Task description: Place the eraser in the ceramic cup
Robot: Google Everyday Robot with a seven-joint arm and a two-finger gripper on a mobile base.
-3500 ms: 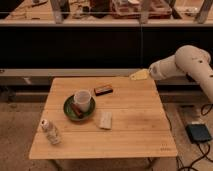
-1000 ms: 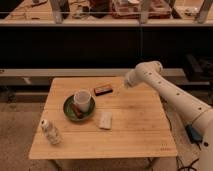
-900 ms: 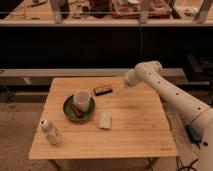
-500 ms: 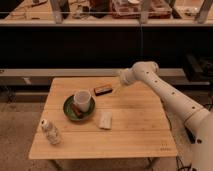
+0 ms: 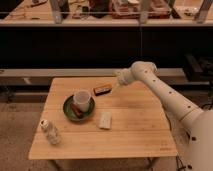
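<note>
Smooth white rounded arm, pale gripper just beside the eraser.

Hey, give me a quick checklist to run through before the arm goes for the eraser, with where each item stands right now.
1. Eraser lying free on the table, nothing on top of it: ok.
2. End effector close to the eraser's right end, open, holding nothing: ok.
3. End effector closed around the eraser: not ok, not yet done.
4. Ceramic cup upright on the green plate, mouth uncovered: ok.
5. Cup empty inside: cannot tell.
</note>
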